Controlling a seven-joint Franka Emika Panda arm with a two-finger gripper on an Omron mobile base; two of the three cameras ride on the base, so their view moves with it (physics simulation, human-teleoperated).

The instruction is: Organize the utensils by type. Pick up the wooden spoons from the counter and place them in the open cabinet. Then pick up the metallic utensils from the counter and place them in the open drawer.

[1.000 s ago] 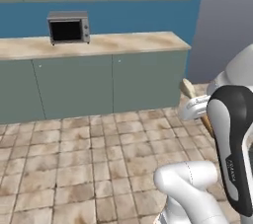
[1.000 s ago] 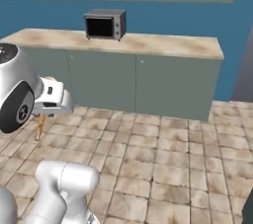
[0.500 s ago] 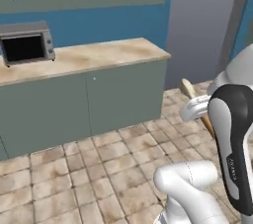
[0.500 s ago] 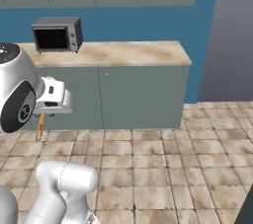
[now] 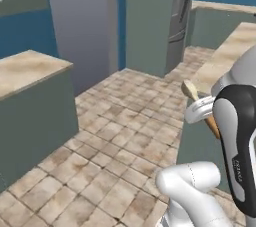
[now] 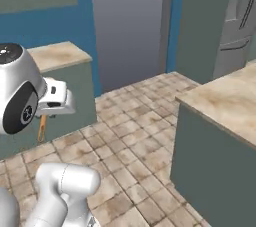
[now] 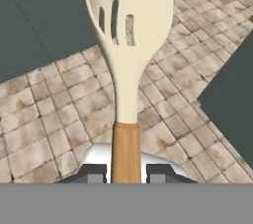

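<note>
Tiled kitchen floor [image 5: 120, 136] in mottled beige and brown squares now spreads ahead of the base, where a second ago the views faced a counter run with a small toaster oven; the base has swung round toward a tall steel fridge [image 6: 239, 26] and a marble-topped counter [image 6: 227, 102] on the right. That reads as carrying, on the way to the open cabinet. Gripper [image 7: 124, 173] is closed on the wooden spoon [image 7: 126, 40] by its smooth orange-brown handle, the pale cream slotted oval bowl pointing away from the hand, well above the floor
</note>
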